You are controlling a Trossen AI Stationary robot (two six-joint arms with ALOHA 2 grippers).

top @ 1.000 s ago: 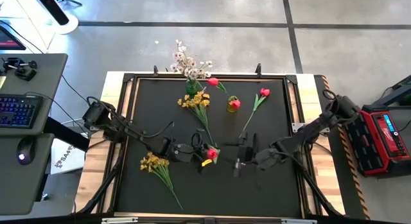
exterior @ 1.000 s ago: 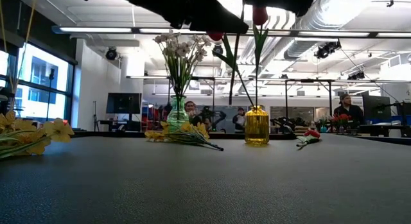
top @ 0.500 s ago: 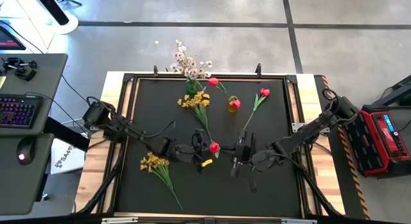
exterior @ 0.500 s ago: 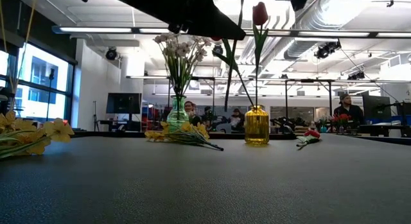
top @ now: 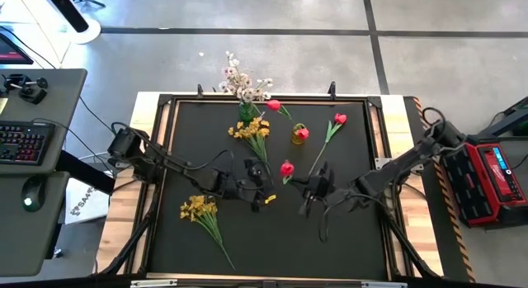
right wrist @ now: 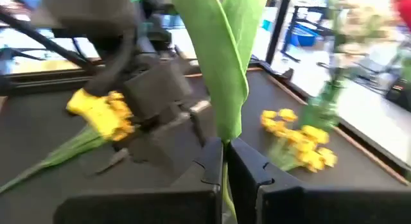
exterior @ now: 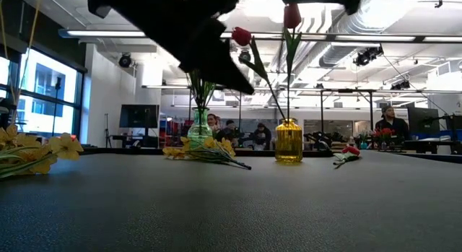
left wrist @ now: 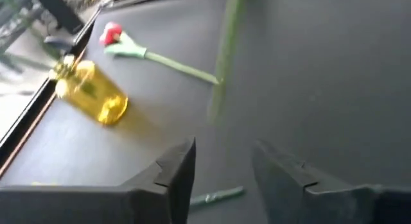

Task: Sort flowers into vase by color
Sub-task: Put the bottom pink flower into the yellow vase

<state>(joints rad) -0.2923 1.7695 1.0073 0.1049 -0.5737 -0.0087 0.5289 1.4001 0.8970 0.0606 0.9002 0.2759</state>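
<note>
Red tulip point(top: 286, 167) is up over mid-counter, stem clenched in the right gripper's point(right wrist: 224, 161) fingers; left gripper point(left wrist: 223, 165) fingers parted, empty. Handover looks done; next, carry to the yellow vase point(top: 298, 134) and lower the stem in.

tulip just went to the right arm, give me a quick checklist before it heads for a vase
1. Right hand shut on the red tulip stem: ok.
2. Left hand open, nothing between its fingers: ok.
3. Tulip lifted off the black mat: ok, in the right wrist view it is held up.
4. Yellow vase upright, already holding a red flower: ok.
5. Room in its neck for another stem: cannot tell.
6. Left hand away from the path to the vase: not ok, it sits beside the tulip.
</note>
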